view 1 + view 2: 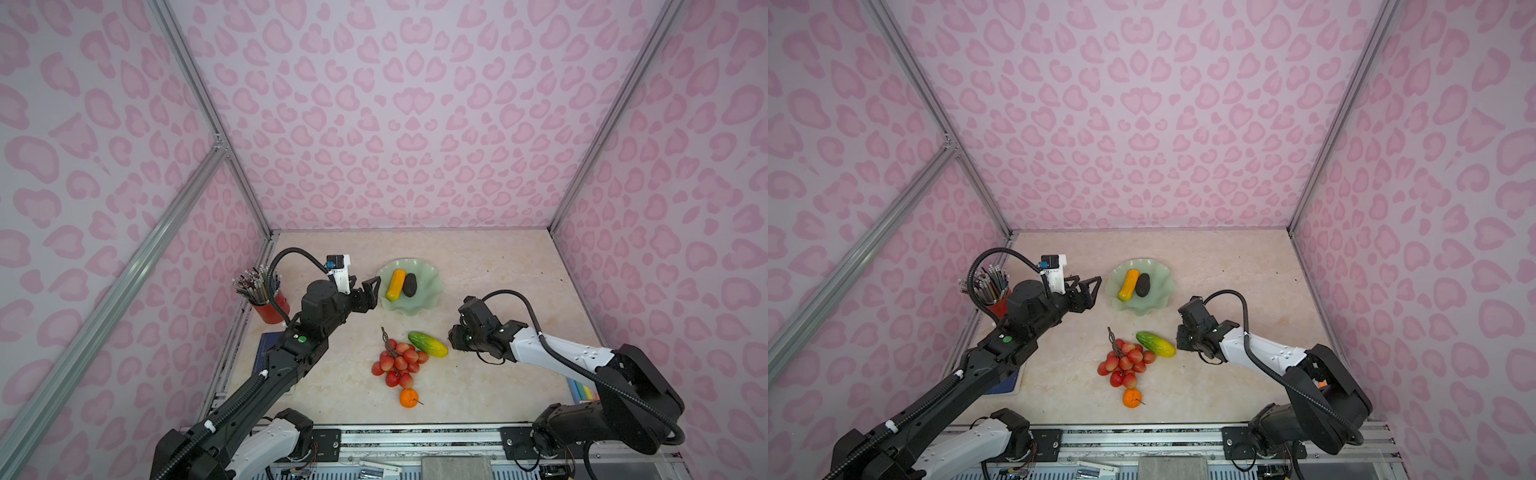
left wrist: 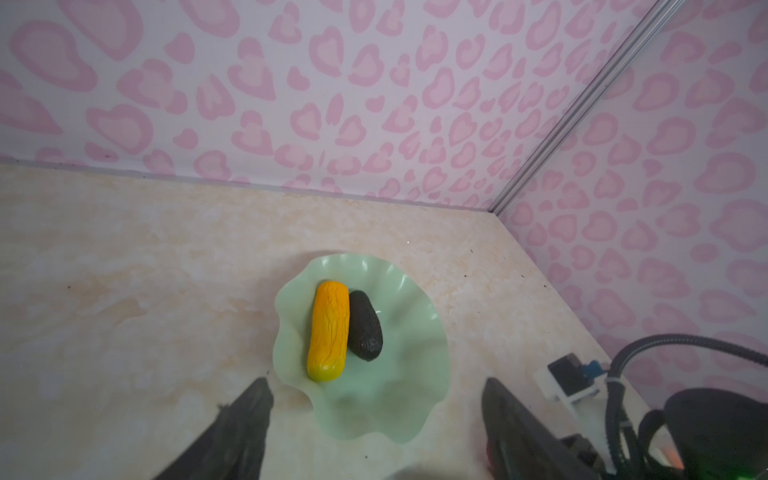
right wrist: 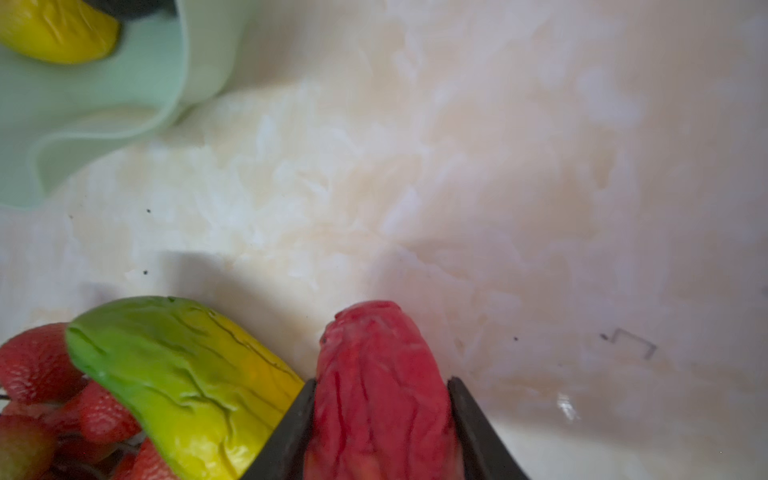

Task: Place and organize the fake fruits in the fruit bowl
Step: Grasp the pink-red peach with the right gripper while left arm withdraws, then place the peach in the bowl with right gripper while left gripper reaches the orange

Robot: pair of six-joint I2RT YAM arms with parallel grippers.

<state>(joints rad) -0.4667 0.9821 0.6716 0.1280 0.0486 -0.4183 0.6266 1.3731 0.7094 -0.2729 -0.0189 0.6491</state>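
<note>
In both top views the fruit bowl (image 1: 430, 291) sits toward the back of the table (image 1: 498, 266), and the yellow-orange gourd (image 1: 395, 284) and the avocado (image 1: 410, 285) lie in it side by side, touching. Out front on the bare table are the berry bunch (image 1: 399, 361), the green-yellow oblong (image 1: 428, 344) right against it, and the small orange (image 1: 409, 397) nearest the robot's base. The left gripper (image 1: 374, 295) hangs just beside the bowl's rim, jaws spread, carrying nothing. The right gripper (image 1: 455, 338) is down beside the oblong, and from above I cannot tell what it has. Over to the left wrist view: fingers (image 2: 249, 424) wide apart, the bowl framed between them, nothing held. Now the right wrist view, and there it is: a long, wrinkled red fruit pinched across its body between both jaws, just beside the oblong. Whether it is clear of the table, I can't say. My read is light, stiff, glossy plastic that is slippery on the curve, so a grip across the widest part suits it. The bunch looks floppy and is probably best taken by its brown stem (image 1: 385, 337).
</note>
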